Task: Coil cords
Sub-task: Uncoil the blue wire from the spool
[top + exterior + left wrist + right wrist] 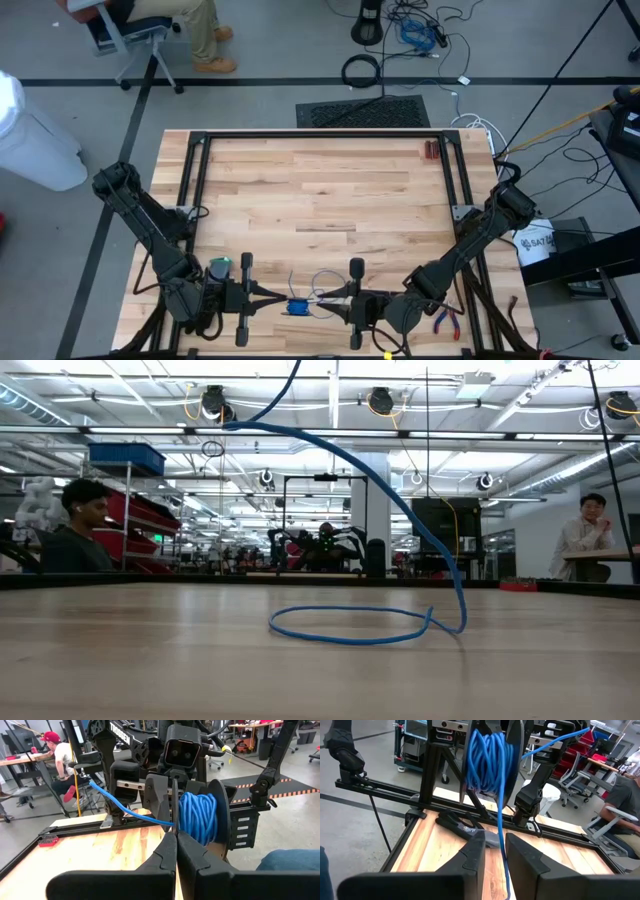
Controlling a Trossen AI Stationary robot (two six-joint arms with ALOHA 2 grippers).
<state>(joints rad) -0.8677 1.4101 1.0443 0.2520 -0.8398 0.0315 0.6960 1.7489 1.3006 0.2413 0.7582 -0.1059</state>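
Behind your wooden table (320, 190) the workshop is busy, yet the danger sits at the near edge: the left gripper (176, 834) is pressed together on the cords (297, 306), a blue bundle held between both arms, while the right gripper (493, 844) stands spread around the hanging tail. If that tail snags or slips, turns may spill. The coil's flat face probably stands upright, its tail trailing down to a loose loop on the table.
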